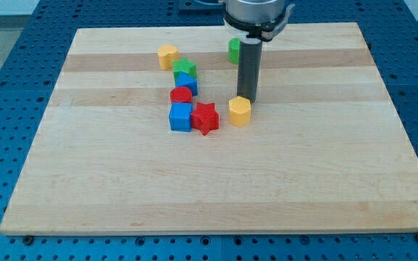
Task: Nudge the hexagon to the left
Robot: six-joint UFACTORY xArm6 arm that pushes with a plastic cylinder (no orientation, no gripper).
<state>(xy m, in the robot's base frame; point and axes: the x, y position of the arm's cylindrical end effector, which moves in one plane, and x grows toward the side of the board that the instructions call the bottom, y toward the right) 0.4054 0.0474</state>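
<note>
The yellow hexagon [240, 112] sits near the middle of the wooden board [216, 181]. My tip [246, 98] is just above it in the view, at its upper right edge, touching or almost touching it. The rod rises straight up to the arm at the view's top. To the hexagon's left lies a red star [206, 117], close to it with a small gap.
A blue cube [181, 116] touches the red star. Above it sit a red block [181, 95], a blue block [187, 82], a green star [184, 68] and a yellow block [167, 56]. A green block [234, 50] stands behind the rod.
</note>
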